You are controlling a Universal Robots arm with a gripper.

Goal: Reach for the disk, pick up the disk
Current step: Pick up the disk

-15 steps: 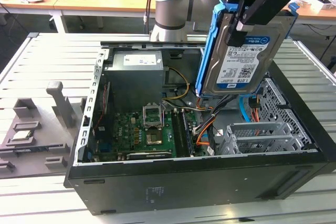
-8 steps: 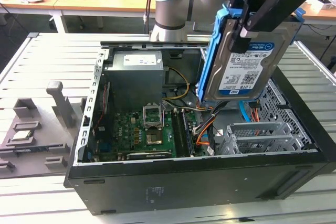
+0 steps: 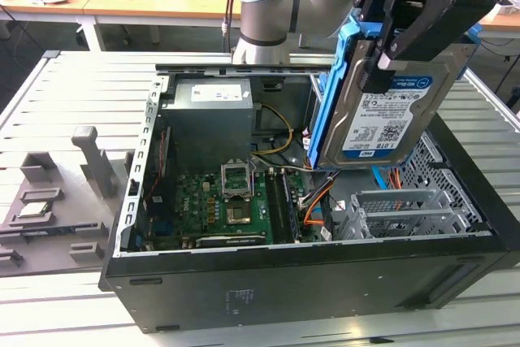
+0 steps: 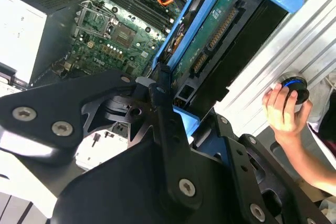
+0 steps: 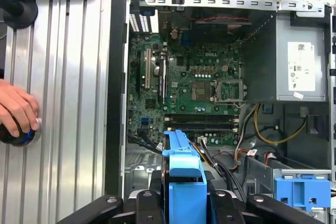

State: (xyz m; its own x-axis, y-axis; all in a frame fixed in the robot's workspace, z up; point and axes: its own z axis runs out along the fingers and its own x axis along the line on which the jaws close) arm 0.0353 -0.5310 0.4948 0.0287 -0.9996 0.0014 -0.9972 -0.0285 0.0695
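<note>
Disk (image 3: 382,111): upper right of the exterior view, lifted clear above the open case (image 3: 268,298), tilted with label facing the camera, blue rail (image 3: 337,95) along its edge. In the second wrist view its green circuit side (image 4: 210,30) runs up the upper centre.

Gripper (image 3: 390,50): jaws clenched on the disk across its upper edge; the pick-up looks done and the disk is carried.

Handling note (judgement): hold the clamp steady and keep the disk level with its rail clear of the case wall and the orange cables (image 3: 313,201); the hold sits near one end, so the free end may swing.

Case interior: motherboard (image 3: 223,205), power supply (image 3: 213,111), a spare blue bracket (image 5: 303,192) at lower right of the first wrist view.

Table (image 3: 65,119): slatted metal; grey fixture (image 3: 49,201) at left of the exterior view.

Person: a hand (image 5: 18,108) rests on a round knob, left edge of the first wrist view.

Hidden or unclear: the contact of the jaws with the rail is covered by black linkage in both wrist views; the disk's top edge is partly covered by the gripper in the exterior view; the bay it belongs to cannot be told.
</note>
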